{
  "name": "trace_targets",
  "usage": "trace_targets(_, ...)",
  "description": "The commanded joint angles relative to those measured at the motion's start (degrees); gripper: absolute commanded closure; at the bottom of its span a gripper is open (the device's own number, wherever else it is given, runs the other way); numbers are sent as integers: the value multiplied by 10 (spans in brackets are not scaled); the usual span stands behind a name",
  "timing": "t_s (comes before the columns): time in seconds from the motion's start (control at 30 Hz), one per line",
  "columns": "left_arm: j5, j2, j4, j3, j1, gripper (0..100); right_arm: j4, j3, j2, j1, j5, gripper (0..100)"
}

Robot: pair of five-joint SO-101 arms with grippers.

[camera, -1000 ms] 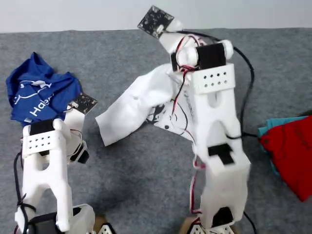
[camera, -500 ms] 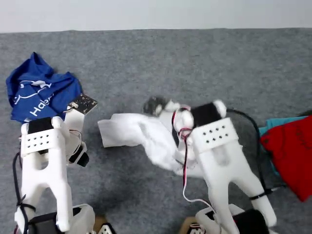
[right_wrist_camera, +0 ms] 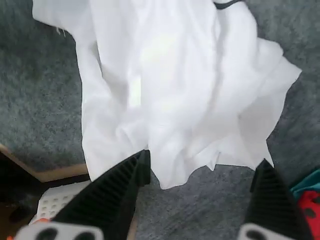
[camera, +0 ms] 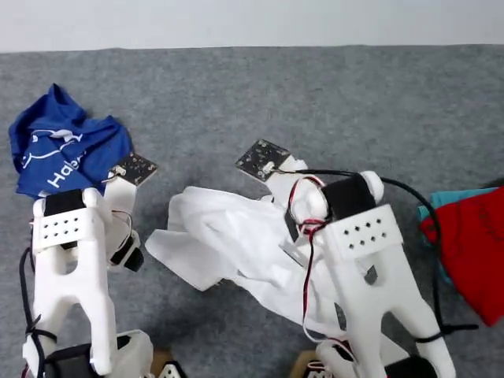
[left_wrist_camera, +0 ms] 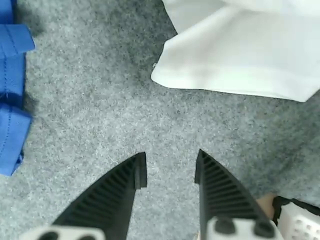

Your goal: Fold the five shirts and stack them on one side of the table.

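A crumpled white shirt (camera: 224,240) lies at the middle of the grey table, partly under the right arm (camera: 366,268). My right gripper (right_wrist_camera: 204,161) hangs open above the white shirt (right_wrist_camera: 170,85), its black fingers wide apart with nothing between them. My left gripper (left_wrist_camera: 170,167) is open over bare carpet, a short way from one hem of the white shirt (left_wrist_camera: 240,55). The left arm (camera: 71,260) stands at the near left. A bunched blue shirt (camera: 67,150) lies at the far left, and its edge (left_wrist_camera: 12,90) lies off to one side of the left gripper.
A red shirt (camera: 472,244) lies on a teal one (camera: 441,203) at the right edge. The table (camera: 331,102) is covered in grey carpet, bare along the far edge. The arms' bases stand at the near edge.
The right arm has drawn back from the far middle toward the near edge, dragging the white shirt closer; the shirt now lies spread out more. The left arm has not moved.
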Motion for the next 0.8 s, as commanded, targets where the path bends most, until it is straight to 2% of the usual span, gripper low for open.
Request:
trace_targets(0.0,0,-19,4,-20,2,838,25,44,-38,3,-26,666)
trace_targets(0.2,0,-18,-13,-19,-10,838,22,140,-95,-2,-34,666)
trace_targets(0.4,0,-14,-65,-16,-31,837,22,159,-93,-5,25,667)
trace_targets(0.77,0,-13,-97,-15,-29,837,22,204,-90,-178,59,667)
